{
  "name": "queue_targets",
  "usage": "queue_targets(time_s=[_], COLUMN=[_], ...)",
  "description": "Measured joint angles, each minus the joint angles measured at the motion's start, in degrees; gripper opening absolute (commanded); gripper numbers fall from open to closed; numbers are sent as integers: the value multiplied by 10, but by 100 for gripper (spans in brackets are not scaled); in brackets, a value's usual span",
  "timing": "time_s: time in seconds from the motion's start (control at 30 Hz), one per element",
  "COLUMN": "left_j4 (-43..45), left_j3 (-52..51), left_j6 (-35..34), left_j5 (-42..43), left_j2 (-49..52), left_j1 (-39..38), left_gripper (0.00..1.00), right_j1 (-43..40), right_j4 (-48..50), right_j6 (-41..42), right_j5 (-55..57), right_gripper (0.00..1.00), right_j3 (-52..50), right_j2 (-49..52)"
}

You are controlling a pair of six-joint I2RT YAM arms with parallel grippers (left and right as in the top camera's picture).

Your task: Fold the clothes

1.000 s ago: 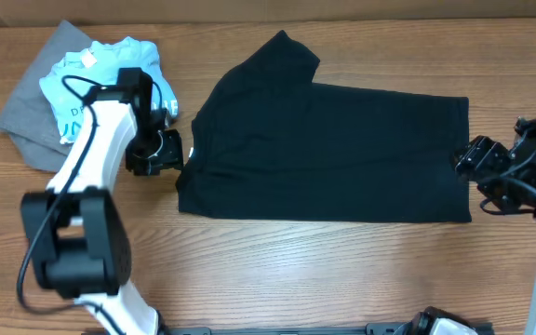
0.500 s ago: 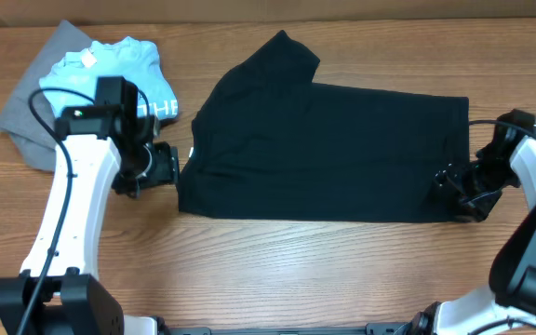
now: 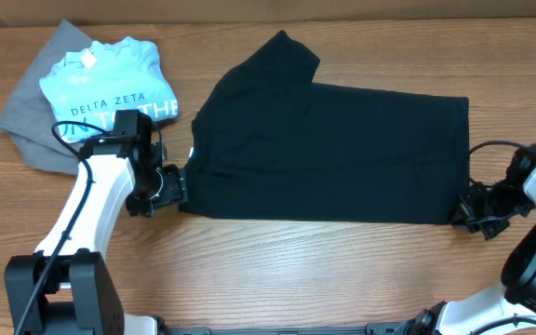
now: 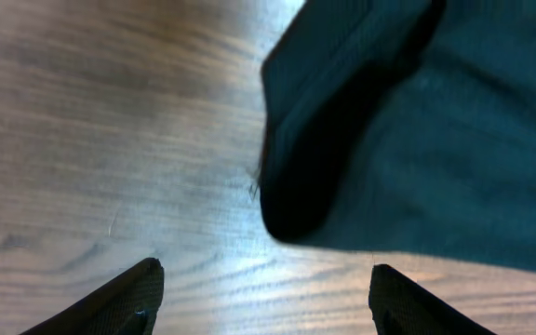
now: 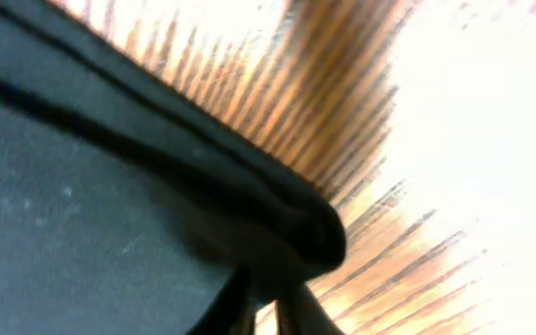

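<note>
the black t-shirt [image 3: 333, 149] lies flat across the middle of the table [image 3: 277, 270], one sleeve pointing to the far edge. the left gripper [image 3: 170, 186] sits at its near left corner, fingers spread wide, the cloth corner just ahead of them. the right gripper [image 3: 463, 212] is at the near right corner. its fingers look nearly together by the hem, but the blurred wrist view does not settle whether they pinch it. a light blue tee [image 3: 110, 84] lies on a grey garment [image 3: 26, 121], far left.

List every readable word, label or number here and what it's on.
"DELTA ZETA": on the blue tee.
"THE": next line on that tee; the rest is hidden.
Tag on the blue tee: too small to read.
Label in the neck of the black T-shirt: too small to read.
</note>
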Motion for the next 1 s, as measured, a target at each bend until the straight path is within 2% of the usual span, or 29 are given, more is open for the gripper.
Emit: queue_targets(time_s=[0.3,0.43,0.6,0.87,0.93,1.0], left_j4=[15,18,62,156,181,199], left_j3=[-2,-4,-22,-89,-108,-123], left_j6=[0,0,0,0,0,-2], left_j5=[-16,-20,-24,-14,-10,-6], left_j2=[0,0,0,1,1,1], left_j1=[0,0,0,0,0,0], left_gripper=[76,77,80,80,75,48], right_j1=[-4,-4,-4,-7,-7,-7], right_j4=[-96,-107,-98,-101,-107,-112], right_j6=[0,0,17,18,12,5], right_j5=[22,43,56,55,47,38], right_gripper=[4,4,25,43,51,55], right_j3=[-12,-15,-15,-14,-7,4], right_j2=[-3,-31,-49,-60,-76,-94])
